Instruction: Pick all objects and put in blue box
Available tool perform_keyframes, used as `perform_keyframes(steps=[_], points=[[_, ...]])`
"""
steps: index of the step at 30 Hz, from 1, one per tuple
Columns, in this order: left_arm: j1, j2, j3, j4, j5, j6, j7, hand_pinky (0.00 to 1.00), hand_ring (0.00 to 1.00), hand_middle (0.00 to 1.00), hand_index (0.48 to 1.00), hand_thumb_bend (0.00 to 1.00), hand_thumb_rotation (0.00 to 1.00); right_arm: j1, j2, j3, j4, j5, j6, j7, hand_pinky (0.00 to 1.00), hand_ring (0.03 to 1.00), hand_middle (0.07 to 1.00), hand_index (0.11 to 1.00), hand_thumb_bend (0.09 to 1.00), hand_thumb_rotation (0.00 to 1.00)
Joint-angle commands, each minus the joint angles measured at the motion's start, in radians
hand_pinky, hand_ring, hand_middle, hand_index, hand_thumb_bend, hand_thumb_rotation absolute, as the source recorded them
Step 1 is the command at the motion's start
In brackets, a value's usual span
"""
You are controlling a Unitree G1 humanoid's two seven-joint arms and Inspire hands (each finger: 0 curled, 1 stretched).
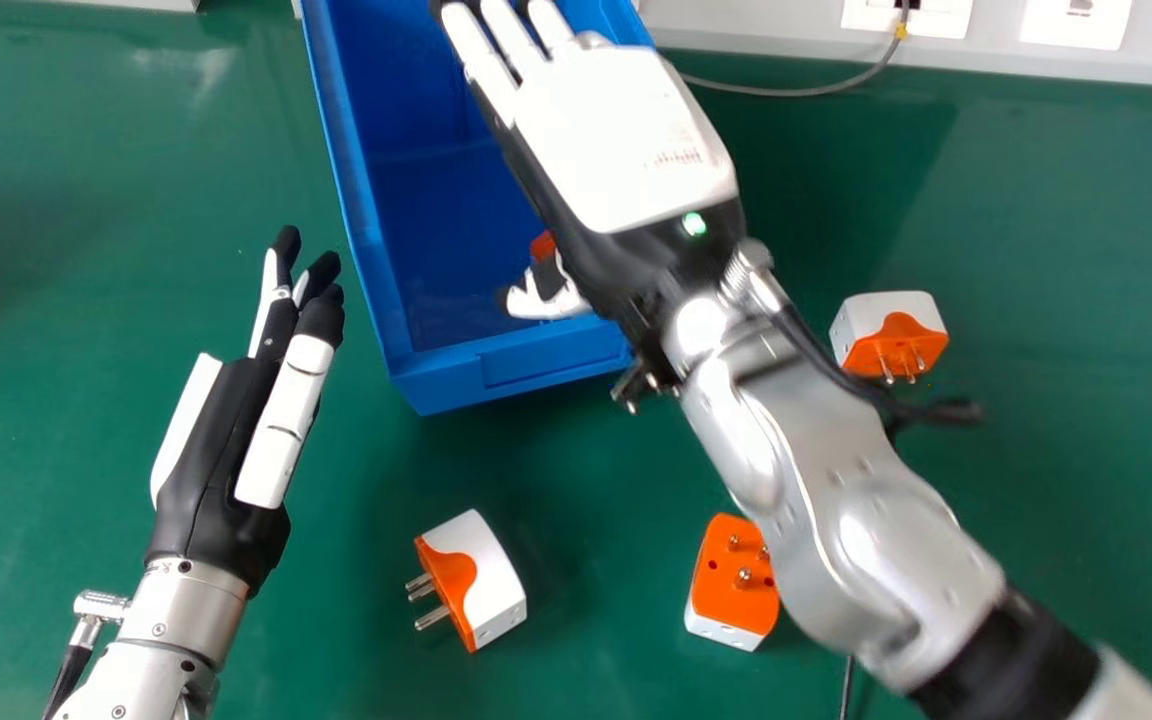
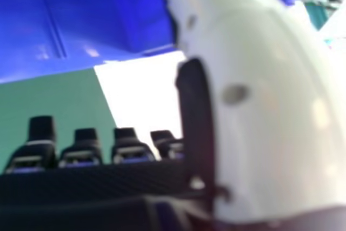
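The right hand (image 1: 626, 130) is held over the blue box (image 1: 456, 380), its fingers straight; a bit of orange (image 1: 543, 246) is seen by its thumb. One plug adapter (image 1: 492, 590) is seen near, another (image 1: 731, 590) to its right, a third (image 1: 886, 335) farther right and beyond. The left hand (image 1: 221, 440) is held left of the box.

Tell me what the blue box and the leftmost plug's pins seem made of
The blue box looks like smooth plastic, probably satin: evenly coloured, with a moulded-looking rim. The pins look like polished metal, silvery and shiny, perhaps plated.
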Motion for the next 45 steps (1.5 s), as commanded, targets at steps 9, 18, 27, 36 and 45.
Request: perform_keyframes(steps=[9,18,27,36,45], points=[[-0.01,0.001,0.001,-0.031,0.001,-0.004,0.006,1.0,1.0,1.0,1.0,0.66,0.96,0.329,-0.035,-0.04,-0.218,-0.046,-0.114,-0.145,0.94,0.997,1.0,0.999,0.577,0.26],[-0.01,0.006,-0.005,-0.024,0.035,-0.018,0.029,1.0,1.0,1.0,1.0,0.65,0.95,0.583,-0.1,-0.101,-0.296,-0.01,-0.308,-0.338,0.97,1.0,1.0,0.999,0.576,0.29],[0.006,0.011,0.004,-0.026,0.023,-0.022,0.017,1.0,1.0,1.0,1.0,0.65,0.95,0.775,-0.147,-0.208,-0.298,-0.02,-0.466,-0.561,0.99,1.0,1.0,1.0,0.529,0.31],[0.005,0.009,0.02,-0.014,-0.008,-0.015,-0.011,1.0,1.0,1.0,1.0,0.67,0.94,0.808,-0.146,-0.329,-0.204,-0.016,-0.514,-0.708,0.97,1.0,1.0,1.0,0.506,0.33],[0.017,0.005,0.034,-0.002,-0.032,-0.025,-0.026,1.0,1.0,1.0,1.0,0.68,0.92,0.846,-0.137,-0.429,-0.226,-0.007,-0.436,-0.619,0.95,1.0,1.0,1.0,0.507,0.43]])
